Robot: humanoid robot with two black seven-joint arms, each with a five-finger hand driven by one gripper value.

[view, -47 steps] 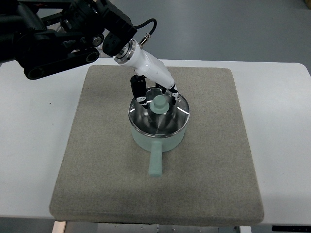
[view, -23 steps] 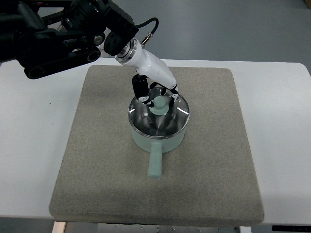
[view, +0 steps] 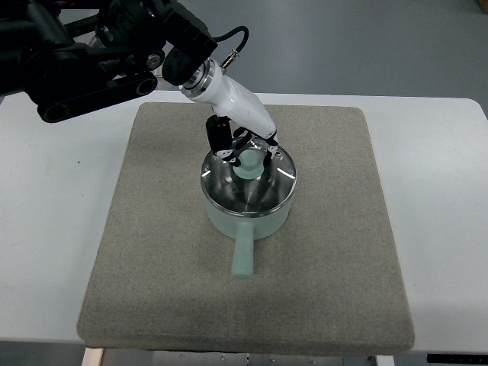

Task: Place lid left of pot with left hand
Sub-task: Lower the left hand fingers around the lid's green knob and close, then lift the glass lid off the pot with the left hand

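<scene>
Lying nearest on the grey felt mat [view: 152, 252] over the white table [view: 46, 229]: the pale green straight handle [view: 243, 253], pointing toward the camera. Sitting behind it, mid-mat: the mint-green round pot [view: 248, 216]. Resting on its rim, slightly tilted: the clear glass lid [view: 248, 187] with a mint-green knob [view: 248, 161]. Closing on that knob from behind: the white-and-black left hand [view: 245, 149], fingers [view: 219, 139] pinching either side. Reaching in from the upper left: the black arm [view: 91, 53].

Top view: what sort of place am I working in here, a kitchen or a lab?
Likely a lab test bench, not a kitchen: a plain white table on grey flooring, a grey felt mat, and just one lidded pot staged on it.
</scene>
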